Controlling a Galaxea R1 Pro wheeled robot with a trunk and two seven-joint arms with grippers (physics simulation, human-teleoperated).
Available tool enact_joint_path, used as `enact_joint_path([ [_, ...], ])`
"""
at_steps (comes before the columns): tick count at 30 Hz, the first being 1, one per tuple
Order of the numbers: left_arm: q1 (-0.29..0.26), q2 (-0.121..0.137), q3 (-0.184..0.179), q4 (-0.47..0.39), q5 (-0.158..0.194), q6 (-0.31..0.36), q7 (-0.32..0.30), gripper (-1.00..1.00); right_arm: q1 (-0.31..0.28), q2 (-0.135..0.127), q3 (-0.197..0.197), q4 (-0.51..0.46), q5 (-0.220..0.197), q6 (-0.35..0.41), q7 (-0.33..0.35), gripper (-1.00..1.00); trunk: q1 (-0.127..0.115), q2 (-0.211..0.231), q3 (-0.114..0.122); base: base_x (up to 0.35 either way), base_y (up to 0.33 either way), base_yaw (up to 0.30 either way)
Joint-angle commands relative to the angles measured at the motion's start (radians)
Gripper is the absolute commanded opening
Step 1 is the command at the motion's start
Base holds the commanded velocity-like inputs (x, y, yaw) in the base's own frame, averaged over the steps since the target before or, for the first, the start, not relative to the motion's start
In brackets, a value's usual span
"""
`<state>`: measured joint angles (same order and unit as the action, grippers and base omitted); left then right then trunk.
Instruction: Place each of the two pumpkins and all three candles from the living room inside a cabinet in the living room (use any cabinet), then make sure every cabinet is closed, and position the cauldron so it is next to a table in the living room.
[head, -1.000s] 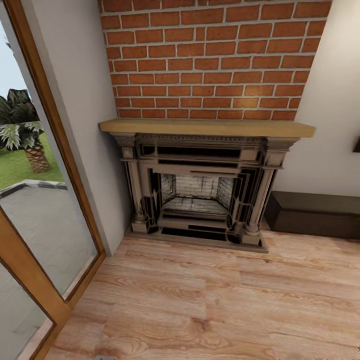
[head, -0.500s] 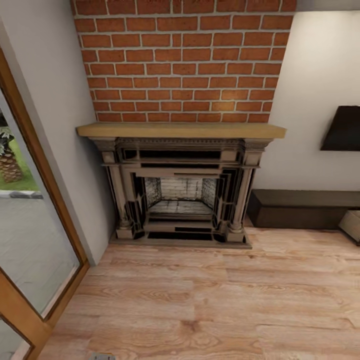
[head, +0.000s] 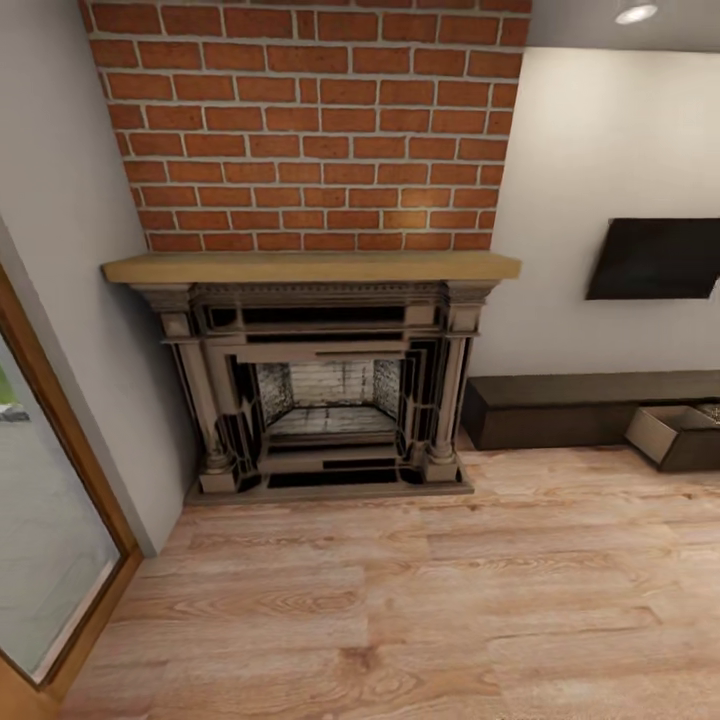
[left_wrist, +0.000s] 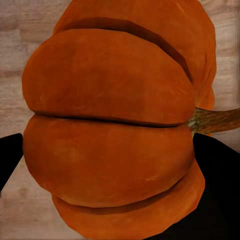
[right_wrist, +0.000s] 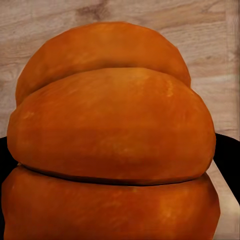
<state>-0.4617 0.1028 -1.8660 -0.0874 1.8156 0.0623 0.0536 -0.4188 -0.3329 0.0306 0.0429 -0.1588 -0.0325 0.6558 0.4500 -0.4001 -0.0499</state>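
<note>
Since a second ago our head camera has swung rightward: the stone-grey carved fireplace (head: 320, 395) with its pale wooden mantel shelf (head: 310, 267) now sits left of centre, the glazed wood-framed door (head: 45, 560) has slid toward the left edge, and a black wall-mounted screen (head: 655, 258) has come into sight on the white wall. Below that screen we record the long low dark-brown wood cabinet (head: 560, 405) standing on the light plank floor (head: 400, 600) against the wall, with one drawer (head: 675, 432) near its right end pulled out, its pale beige side showing. Red brick facing (head: 310, 120) rises above the mantel. Our left wrist camera lists one bright-orange ribbed pumpkin (left_wrist: 115, 125), its short brown stem (left_wrist: 215, 120) pointing sideways, clamped between the black fingers (left_wrist: 220, 185) of our left gripper (left_wrist: 107, 165) over the plank floor. Our right wrist camera lists a second orange ribbed pumpkin (right_wrist: 112, 145), likewise held between dark fingers (right_wrist: 227, 150) of our right gripper (right_wrist: 115, 155) above the same flooring.
</note>
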Motion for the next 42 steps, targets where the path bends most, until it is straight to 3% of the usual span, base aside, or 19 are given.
enact_joint_path([
  [1, 0.0, 0.0, -0.001, 0.0, -0.001, 0.001, 0.002, -1.0, 0.0, 0.0, 0.0, 0.0, -0.001, 0.0, -0.001, -1.0, 0.0, 0.0, 0.001, 0.0, 0.0, -0.229],
  [42, 0.0, 0.0, -0.001, 0.0, -0.001, 0.001, 0.002, -1.0, 0.0, 0.001, 0.0, -0.003, 0.001, 0.0, -0.001, -1.0, 0.0, 0.0, 0.05, 0.0, 0.0, -0.229],
])
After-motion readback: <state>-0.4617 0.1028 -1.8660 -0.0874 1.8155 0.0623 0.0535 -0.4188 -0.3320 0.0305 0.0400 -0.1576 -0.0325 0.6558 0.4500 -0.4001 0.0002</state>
